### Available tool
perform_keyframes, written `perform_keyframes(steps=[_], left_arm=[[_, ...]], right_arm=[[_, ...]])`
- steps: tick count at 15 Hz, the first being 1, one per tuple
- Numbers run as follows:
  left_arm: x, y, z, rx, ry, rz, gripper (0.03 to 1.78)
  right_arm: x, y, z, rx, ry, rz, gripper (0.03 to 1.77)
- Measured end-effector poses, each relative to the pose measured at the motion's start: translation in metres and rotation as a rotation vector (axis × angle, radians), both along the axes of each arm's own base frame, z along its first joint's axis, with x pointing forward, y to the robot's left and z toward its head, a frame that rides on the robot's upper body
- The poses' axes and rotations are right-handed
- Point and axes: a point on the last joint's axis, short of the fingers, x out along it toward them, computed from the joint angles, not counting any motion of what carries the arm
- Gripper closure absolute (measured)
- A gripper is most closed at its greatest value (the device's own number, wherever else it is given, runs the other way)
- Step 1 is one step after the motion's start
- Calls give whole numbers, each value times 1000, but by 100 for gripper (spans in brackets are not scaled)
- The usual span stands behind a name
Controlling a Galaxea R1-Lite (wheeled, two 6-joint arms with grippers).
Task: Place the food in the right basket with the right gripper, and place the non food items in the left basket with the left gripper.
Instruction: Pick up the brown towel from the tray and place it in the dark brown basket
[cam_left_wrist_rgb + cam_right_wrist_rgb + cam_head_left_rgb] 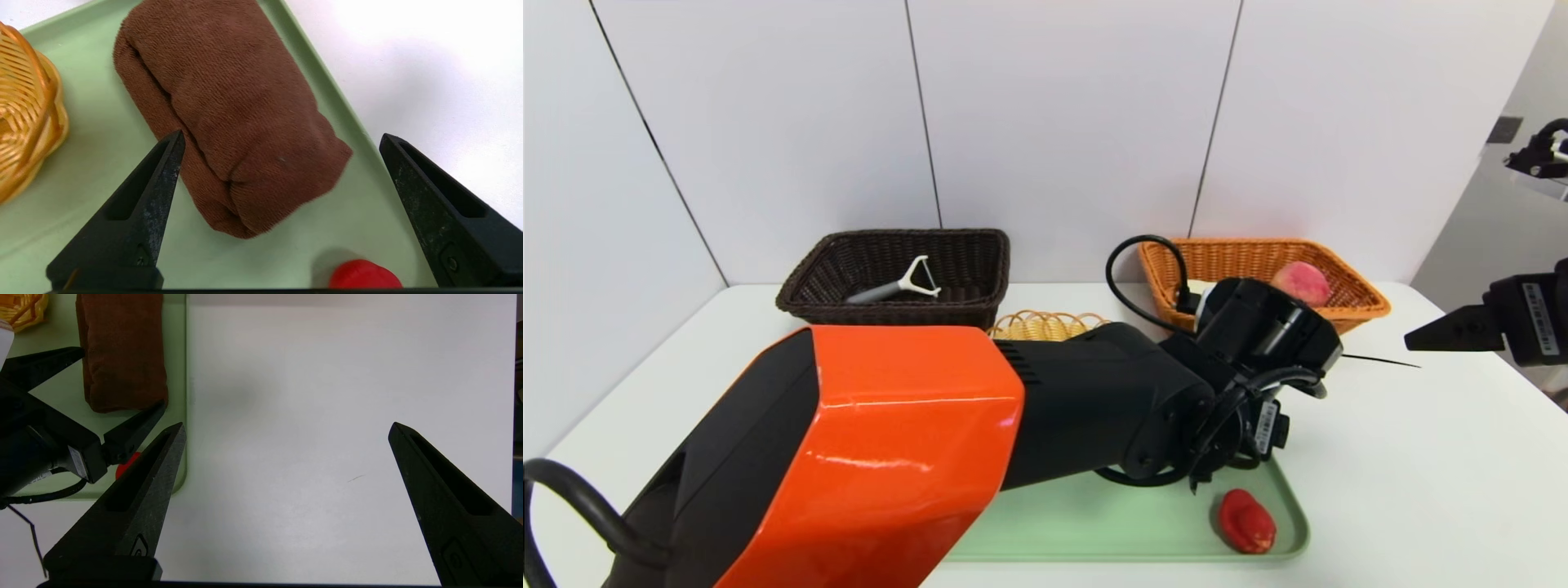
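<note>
On the green tray (pixel 102 122), toward its right edge, I see a rolled brown towel (pixel 229 110) lying flat; my left gripper (pixel 282 143) sits just above it, fingers (pixel 163 171) spread wide and holding nothing, one tip near the roll's side, the other out over the tray's rim toward the bare counter (pixel 429 61); I cannot tell whether either tip touches the cloth. A small red food item (pixel 1245 521) lies on the tray's near right corner, just beside the towel's end; a yellow wire basket-shaped thing (pixel 1039 323) sits at the tray's far side, close to the towel's other flank. From the head view my left arm's orange and black body covers most of the tray, and the towel is hidden beneath the wrist. My right gripper (pixel 286 433) hangs over the white counter, well to the right of the tray; its fingers (pixel 159 465) are wide apart and empty. At the back, the dark left basket (pixel 894 276) holds a white-headed peeler (pixel 894 286); the orange right basket (pixel 1262 278) holds a peach (pixel 1301 282); both baskets stand against the white wall panels (pixel 1062 122).
</note>
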Motion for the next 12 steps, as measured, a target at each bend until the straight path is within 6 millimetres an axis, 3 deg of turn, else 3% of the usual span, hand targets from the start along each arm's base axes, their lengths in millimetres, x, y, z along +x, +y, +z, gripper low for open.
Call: perform_keyframes(steps=[10,12], left_arm=[[16,-1,-21,22,-2,14,12],[17,-1,-22,23,-2,15,43]], right_arm=[[-2,0,-3,-2,9,1,9],[-3,-1,-3,-2,9,1,9]])
